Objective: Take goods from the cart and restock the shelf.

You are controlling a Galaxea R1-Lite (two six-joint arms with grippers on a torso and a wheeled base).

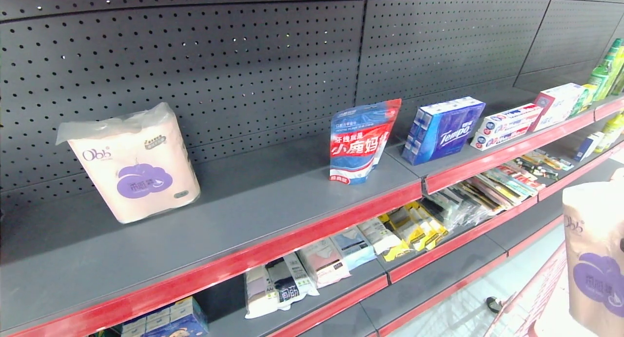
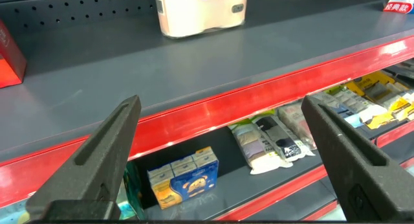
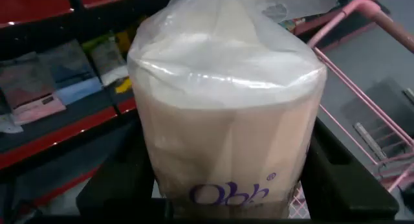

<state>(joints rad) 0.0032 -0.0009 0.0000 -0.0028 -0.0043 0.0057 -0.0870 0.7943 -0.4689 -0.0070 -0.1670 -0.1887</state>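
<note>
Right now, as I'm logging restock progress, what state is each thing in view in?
Held toilet roll pack: wrapped, gripped in the air.
Right claw: shut on the held toilet roll pack.
Left claw: open, empty.
Shelved toilet roll pack: upright on the top shelf.
Red-and-blue pouch: standing upright.
Blue tissue pack: upright.
Toothpaste boxes: lying flat, stacked.

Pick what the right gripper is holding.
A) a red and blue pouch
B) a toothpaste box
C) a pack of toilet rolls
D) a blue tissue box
C: the right gripper is shut on a plastic-wrapped pack of toilet rolls, gripping it on both sides.
</note>
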